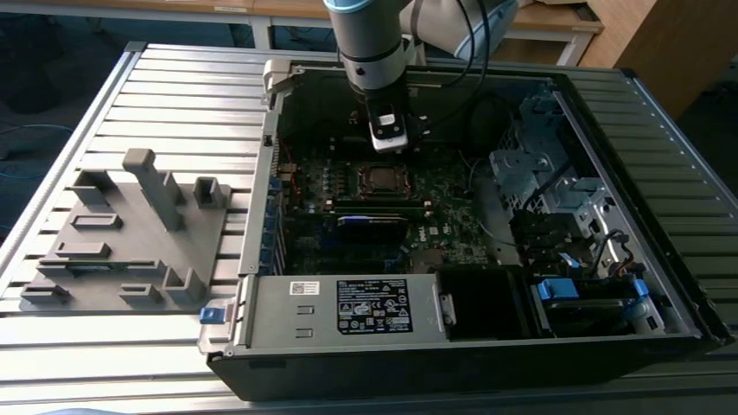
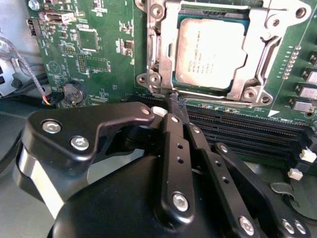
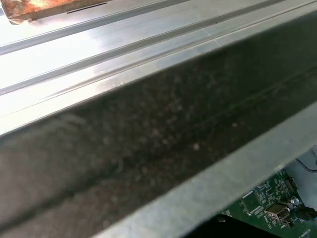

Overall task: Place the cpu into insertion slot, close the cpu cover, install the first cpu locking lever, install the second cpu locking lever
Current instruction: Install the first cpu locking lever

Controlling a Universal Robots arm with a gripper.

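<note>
The cpu (image 2: pixel 210 54) lies flat in the insertion slot (image 2: pixel 174 78), its dull metal top showing through the window of the cpu cover (image 2: pixel 255 62). The cover appears to be down around the chip; whether it is fully latched cannot be told. In the exterior view the slot (image 1: pixel 381 179) sits mid-board inside the open computer case (image 1: pixel 346 359), nearer the far wall than the near one.

The pincer (image 2: pixel 174 98) hangs just off the socket's edge, on the far side of it in the exterior view (image 1: pixel 390 143). Its two black fingers (image 2: pixel 171 144) are drawn tightly together, with no visible gap and nothing between them. The joined tip sits at the socket's corner, close to a thin metal bar (image 2: pixel 208 94) running along the frame's edge, judged to be a locking lever. Contact cannot be confirmed.

The case rests on a slatted metal surface (image 1: pixel 173 95). A grey fixture block (image 1: pixel 127 233) stands on the exterior view's left, well apart from the work.
</note>
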